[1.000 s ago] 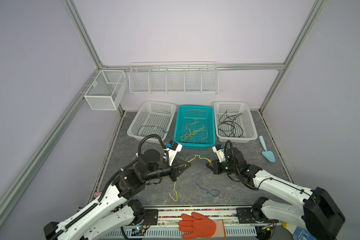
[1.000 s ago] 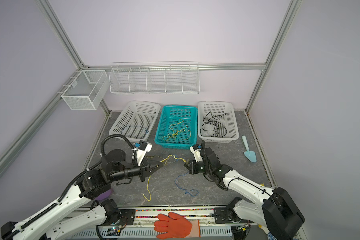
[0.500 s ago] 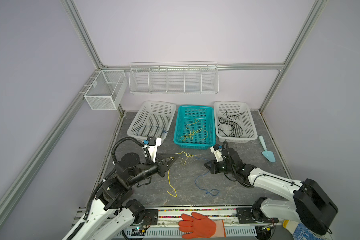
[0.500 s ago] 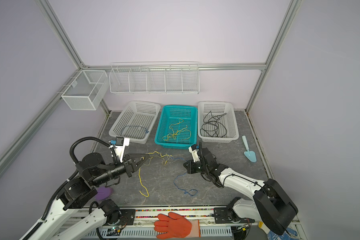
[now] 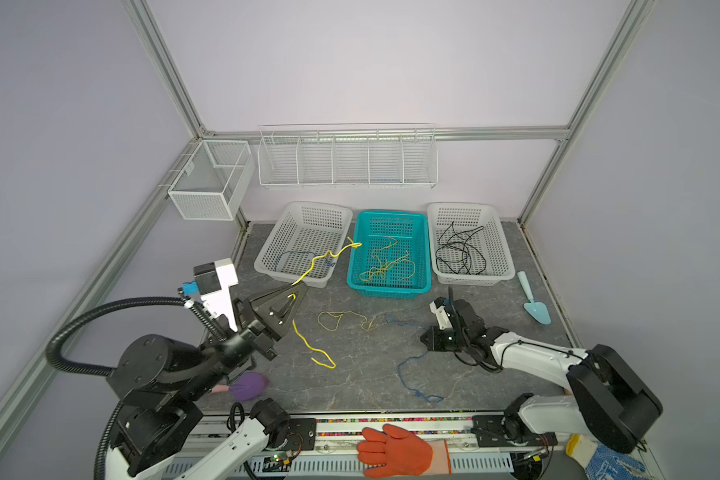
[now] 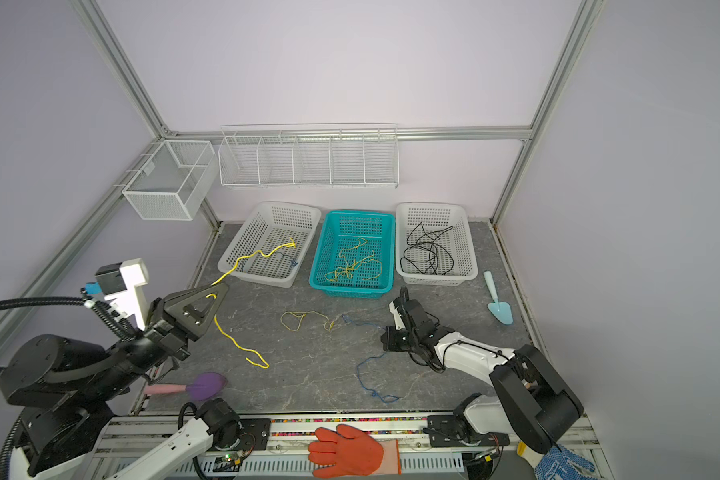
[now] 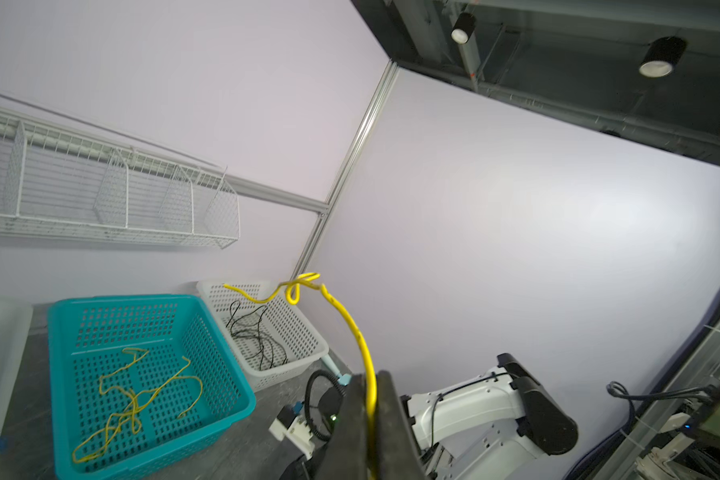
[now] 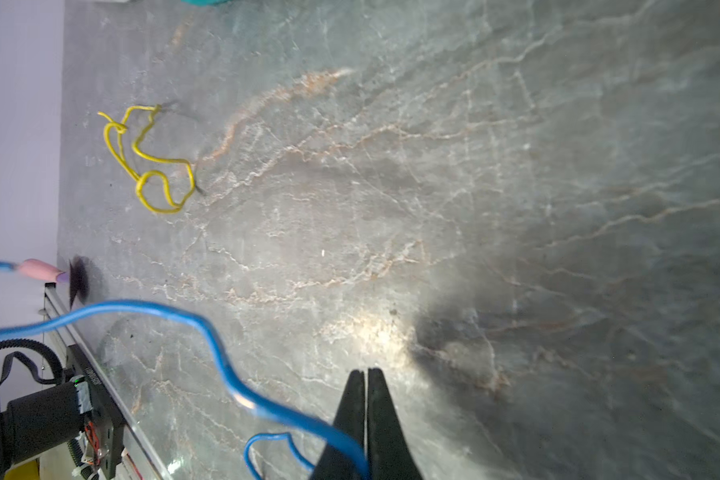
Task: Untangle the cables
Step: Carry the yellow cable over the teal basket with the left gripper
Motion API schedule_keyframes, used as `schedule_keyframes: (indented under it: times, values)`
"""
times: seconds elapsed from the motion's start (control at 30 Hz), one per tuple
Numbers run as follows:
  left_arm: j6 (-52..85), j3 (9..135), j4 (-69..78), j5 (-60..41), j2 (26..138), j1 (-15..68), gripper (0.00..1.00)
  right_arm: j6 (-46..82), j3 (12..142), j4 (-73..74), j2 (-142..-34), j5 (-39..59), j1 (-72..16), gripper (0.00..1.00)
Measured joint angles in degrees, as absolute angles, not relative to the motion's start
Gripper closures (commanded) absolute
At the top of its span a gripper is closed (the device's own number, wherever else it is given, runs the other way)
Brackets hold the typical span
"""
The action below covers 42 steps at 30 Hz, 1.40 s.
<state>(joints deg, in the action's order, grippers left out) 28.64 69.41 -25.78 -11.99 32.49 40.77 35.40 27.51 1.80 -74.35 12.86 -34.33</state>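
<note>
1. Yellow cable is clamped in the shut left claw, one tail dangling below it.
2. Blue cable is pinched in the shut right claw.
3. Separated, looks like; a drop into the teal basket beyond is needed next.

Grey marbled tabletop. Far edge, left to right: white perforated basket, teal basket, white basket. Far wall: white wire shelf with dividers. Left rail: white mesh box. Right side: light-blue trowel. Near left: purple bulb-shaped item with a pink handle. Near edge, centre: orange glove. Near right corner: blue-and-white glove.
</note>
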Motion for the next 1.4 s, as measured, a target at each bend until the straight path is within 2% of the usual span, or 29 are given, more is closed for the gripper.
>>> schedule_keyframes:
  times: [0.27, 0.57, 0.73, 0.93, 1.4]
  values:
    - [23.5, 69.9, -29.2, -10.9, 47.6, 40.8, 1.0, 33.8, 25.1, 1.2, -61.2, 10.1, -34.3, 0.94]
    - [16.1, 79.3, -29.1, -6.9, 70.1, 40.4, 1.0, 33.2, 20.8, 0.7, -48.9, 6.9, -34.3, 0.94]
    - [14.1, 85.0, -26.5, -6.7, 81.9, 37.5, 1.0, 33.0, 19.5, 0.6, -44.0, 6.2, -34.3, 0.94]
    - [11.6, 91.8, -23.6, -6.0, 95.8, 35.2, 1.0, 32.9, 18.7, 0.6, -41.1, 5.8, -34.3, 0.94]
    - [9.7, 107.1, -20.4, -3.2, 117.1, 34.4, 1.0, 32.9, 18.6, 0.7, -41.9, 6.7, -34.3, 0.94]
